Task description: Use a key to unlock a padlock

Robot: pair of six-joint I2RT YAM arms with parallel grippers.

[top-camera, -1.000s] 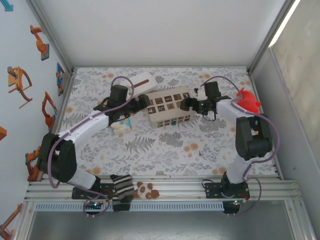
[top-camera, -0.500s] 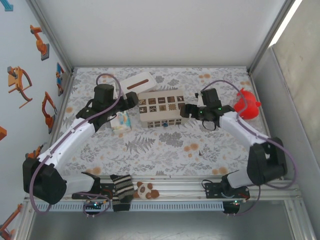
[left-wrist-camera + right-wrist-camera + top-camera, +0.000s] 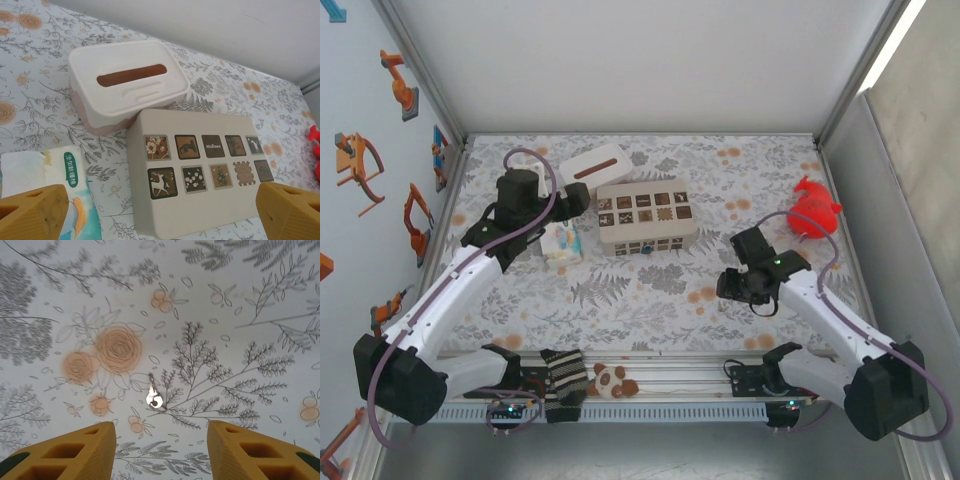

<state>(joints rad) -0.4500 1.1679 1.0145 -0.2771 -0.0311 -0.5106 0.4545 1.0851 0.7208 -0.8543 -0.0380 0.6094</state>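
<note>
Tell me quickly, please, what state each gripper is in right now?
Left gripper: open, holding nothing.
Right gripper: half open and closing, holding nothing; the key lies loose ahead of it.

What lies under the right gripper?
A small silver key lies flat on the floral cloth, touching neither of the jaws. The cloth hides the tabletop beneath it.

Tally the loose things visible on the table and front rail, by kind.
Boxes: 2, beige compartment box, white slotted box
Tissue pack: 1
Toys: 2, red toy, panda
Key: 1
Striped cloth: 1
Total: 7
</note>
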